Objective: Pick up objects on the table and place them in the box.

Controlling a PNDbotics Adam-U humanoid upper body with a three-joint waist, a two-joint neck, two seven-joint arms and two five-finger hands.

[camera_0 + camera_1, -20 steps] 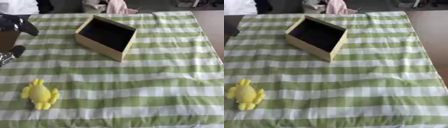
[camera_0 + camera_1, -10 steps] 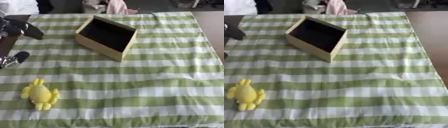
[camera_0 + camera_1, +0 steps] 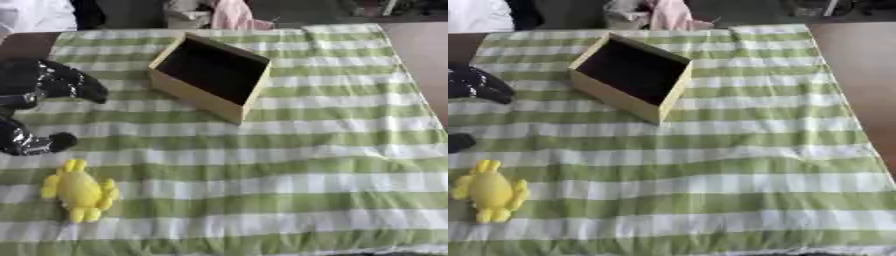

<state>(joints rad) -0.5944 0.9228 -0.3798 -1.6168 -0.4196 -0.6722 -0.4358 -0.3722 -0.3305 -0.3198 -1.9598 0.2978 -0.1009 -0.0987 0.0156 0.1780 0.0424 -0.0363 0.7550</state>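
Reaching is the step in hand, by the look of it. In the left eye view the left hand [image 3: 39, 97] comes in from the left edge above the green-and-white checked cloth [image 3: 332, 150] that covers the desk. Its fingers [image 3: 74, 85] and its thumb [image 3: 39, 142] stand well apart with nothing between them. The toy [image 3: 79, 190], yellow and soft-looking, lies flat on the cloth at the near left, just nearer than the thumb and apart from it. The box [image 3: 210, 77], tan outside and dark inside, sits open-topped at the far middle, set at a slant to the stripes, well apart from the toy. It appears empty. No right hand shows here.

In the right eye view only a little of the left hand [image 3: 474, 85] shows at the left edge, again with the fingers spread and holding nothing. The toy [image 3: 487, 190] lies near the left edge, below the hand. The box [image 3: 627, 75] stands to the far right of it, and nothing lies between them on the cloth. The right hand is out of sight here too.

The next move likely calls for the hand to drop toward the near side, settle over the toy and close round its body. After that comes a lift and a carry to the far right, over the box's near wall, which the toy must clear before release.
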